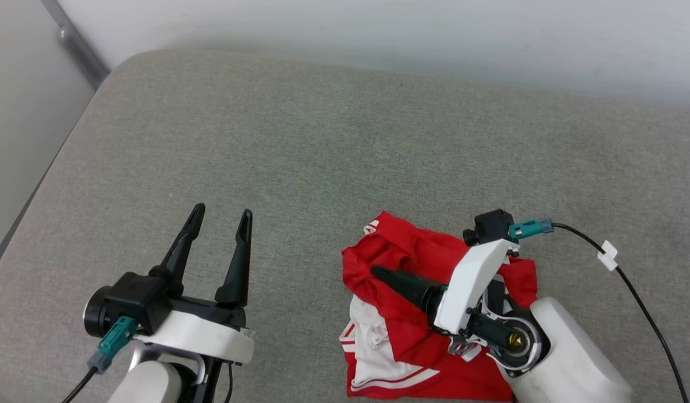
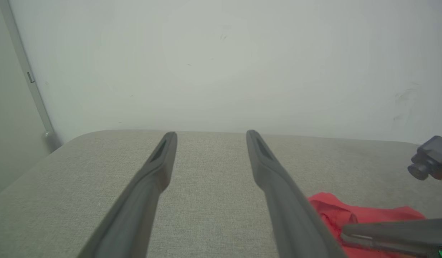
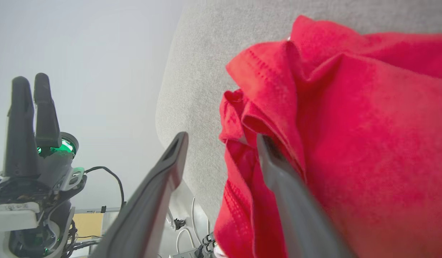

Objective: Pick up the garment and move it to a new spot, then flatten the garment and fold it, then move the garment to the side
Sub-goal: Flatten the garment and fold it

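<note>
The garment (image 1: pixel 412 252) lies crumpled in a heap on the grey cushioned surface (image 1: pixel 322 140), red with white striped parts at its near left. My right gripper (image 1: pixel 378 274) lies low across the heap, pointing left. In the right wrist view this gripper (image 3: pixel 221 139) stands open, one finger against the garment (image 3: pixel 350 125) and a red fold partly between the jaws. My left gripper (image 1: pixel 222 211) hovers open to the left of the heap, holding nothing. The left wrist view shows that gripper (image 2: pixel 211 133) with the garment (image 2: pixel 328 208) at lower right.
A pale wall rises behind the surface's far edge. The surface's left edge (image 1: pixel 48 168) drops off beside a grey rail. A black cable (image 1: pixel 630 280) runs from the right wrist across the surface. Bare grey surface stretches ahead and left of the garment.
</note>
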